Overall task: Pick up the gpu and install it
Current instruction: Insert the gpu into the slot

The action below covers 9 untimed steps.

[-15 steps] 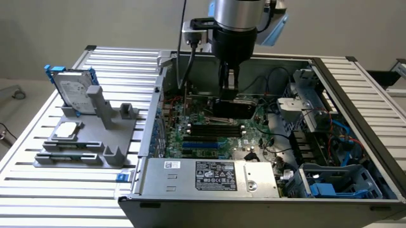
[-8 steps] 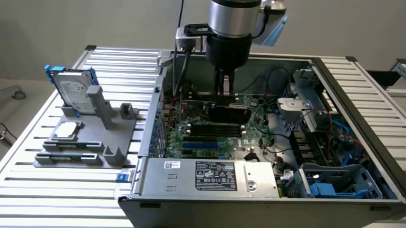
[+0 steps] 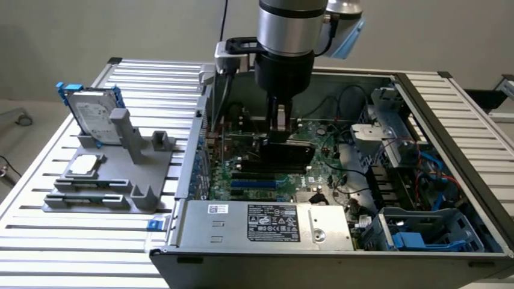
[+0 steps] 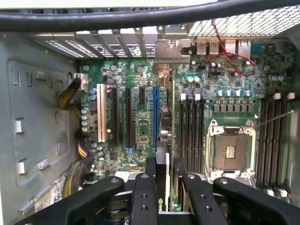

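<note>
My gripper (image 3: 278, 135) pinches the card (image 3: 281, 159), on edge over the green board (image 3: 321, 174), at 12 o'clock from the silver box (image 3: 265, 221). I should keep it straight above the blue slot (image 4: 155, 112).

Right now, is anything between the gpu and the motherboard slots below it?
Nothing visible. The gripper holds the gpu edge-on to the motherboard, beside the blue slot, whose visible length is bare.
</note>
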{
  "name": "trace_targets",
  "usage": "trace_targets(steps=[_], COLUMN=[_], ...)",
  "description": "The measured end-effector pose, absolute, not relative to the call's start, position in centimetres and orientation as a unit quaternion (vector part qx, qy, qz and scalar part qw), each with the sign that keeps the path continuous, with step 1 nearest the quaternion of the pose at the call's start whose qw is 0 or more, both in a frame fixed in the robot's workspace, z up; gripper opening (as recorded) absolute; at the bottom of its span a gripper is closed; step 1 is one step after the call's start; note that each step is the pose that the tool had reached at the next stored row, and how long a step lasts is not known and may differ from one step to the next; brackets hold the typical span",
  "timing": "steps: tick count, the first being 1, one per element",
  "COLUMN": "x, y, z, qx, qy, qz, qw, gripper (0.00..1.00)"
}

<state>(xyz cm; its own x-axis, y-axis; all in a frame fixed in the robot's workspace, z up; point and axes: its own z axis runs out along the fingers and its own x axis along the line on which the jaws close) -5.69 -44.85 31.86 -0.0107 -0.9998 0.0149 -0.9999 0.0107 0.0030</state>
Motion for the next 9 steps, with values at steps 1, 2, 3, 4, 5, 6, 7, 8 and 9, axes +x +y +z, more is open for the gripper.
trace_targets(steps=[1, 2, 3, 4, 5, 6, 7, 8, 9], x=[-5.81, -5.89, -5.97, -6.03, -6.13, -6.26, -6.4, -6.51, -6.64], y=[-45.03, -45.21, -45.36, -45.56, -45.7, -45.79, -45.87, -45.95, -45.99], z=[31.83, 31.82, 31.81, 31.8, 31.74, 31.66, 31.59, 31.57, 31.56], qx=[0.703, 0.703, 0.704, 0.704, 0.704, 0.704, 0.705, 0.705, 0.706], qy=[-0.711, -0.711, -0.71, -0.71, -0.71, -0.71, -0.709, -0.709, -0.709], qz=[0.004, 0.004, 0.004, 0.004, 0.004, 0.004, 0.004, 0.004, 0.004], qw=[0.006, 0.006, 0.006, 0.006, 0.006, 0.006, 0.006, 0.006, 0.006], gripper=[0.26, 0.26, 0.26, 0.26, 0.26, 0.26, 0.26, 0.26, 0.26])
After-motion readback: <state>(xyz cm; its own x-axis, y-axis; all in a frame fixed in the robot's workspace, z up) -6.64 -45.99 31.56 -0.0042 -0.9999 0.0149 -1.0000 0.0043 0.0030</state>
